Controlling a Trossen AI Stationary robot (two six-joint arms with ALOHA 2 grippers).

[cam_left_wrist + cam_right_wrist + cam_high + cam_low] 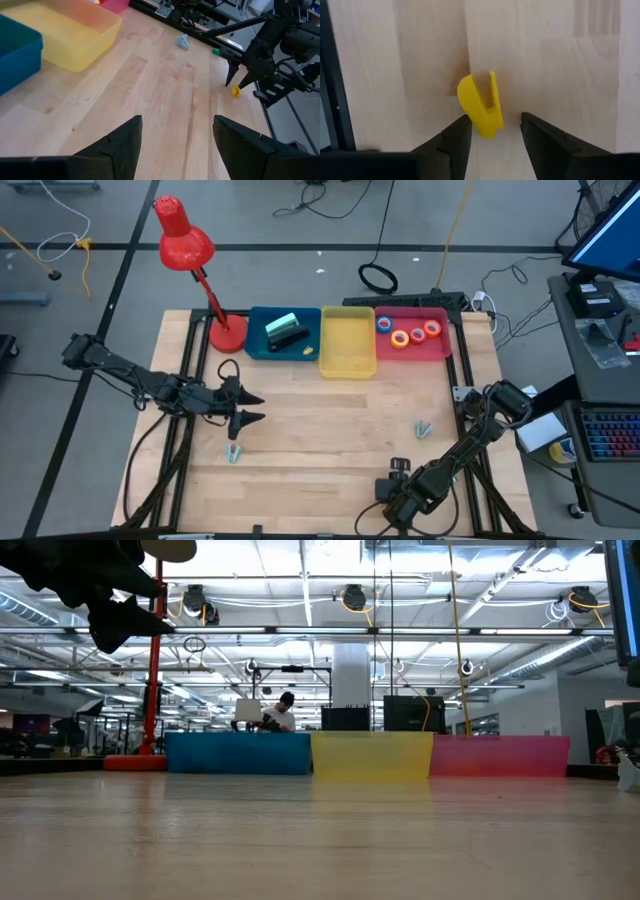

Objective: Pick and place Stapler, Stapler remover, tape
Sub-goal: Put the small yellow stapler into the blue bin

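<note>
Your right gripper [492,131] is at the table's near edge, fingers astride the yellow U-shaped piece [481,105] lying tilted on the wooden table [330,430], not yet clamped on it. Your left gripper [250,409] hovers spread wide and empty over the table's left side. The orange, red and blue tape rolls [408,334] lie in the red bin [440,348]; the stapler [287,338] lies in the blue bin [255,330]. Two grey staple removers [423,428] lie loose on the wood.
</note>
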